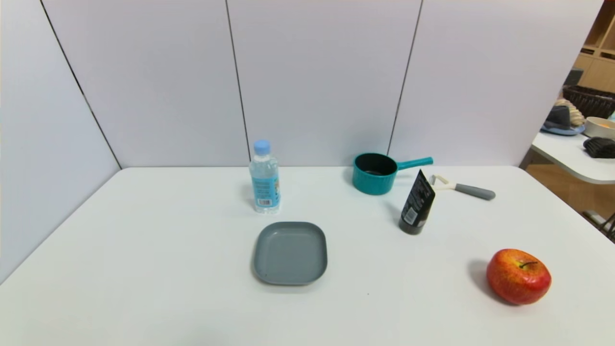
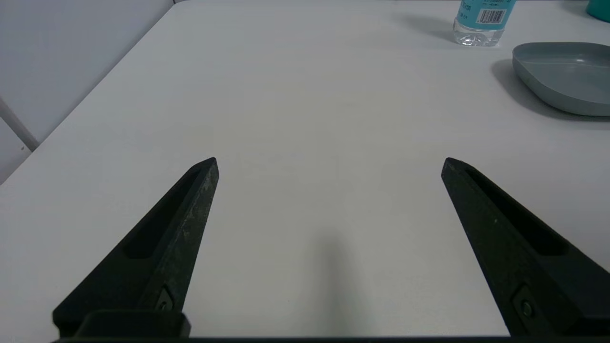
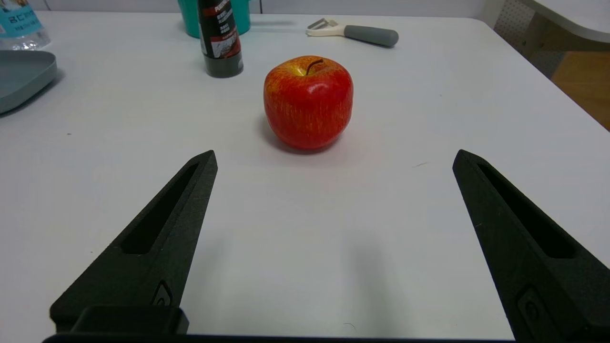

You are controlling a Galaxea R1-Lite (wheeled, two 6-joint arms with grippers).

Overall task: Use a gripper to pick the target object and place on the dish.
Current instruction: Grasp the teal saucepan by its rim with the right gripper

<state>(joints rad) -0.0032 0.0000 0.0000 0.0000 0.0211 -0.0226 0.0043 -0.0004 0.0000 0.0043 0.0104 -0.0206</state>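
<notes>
The teal saucepan (image 1: 375, 174) stands at the back of the white table, right of centre, its handle (image 1: 414, 163) pointing right; the right wrist view shows only a strip of the saucepan (image 3: 188, 19) behind the black tube. The grey square dish (image 1: 290, 253) lies empty in the middle, also seen as the dish (image 2: 567, 76) and the dish (image 3: 21, 78). Neither arm shows in the head view. My left gripper (image 2: 330, 164) hovers open over bare table near the front left. My right gripper (image 3: 334, 157) is open, with the apple a short way beyond its tips.
A water bottle (image 1: 264, 178) stands behind the dish. A black tube (image 1: 417, 203) stands in front of the saucepan, a peeler (image 1: 463, 189) to its right. A red apple (image 1: 519, 276) sits front right. The table's right edge borders another table (image 1: 571, 154).
</notes>
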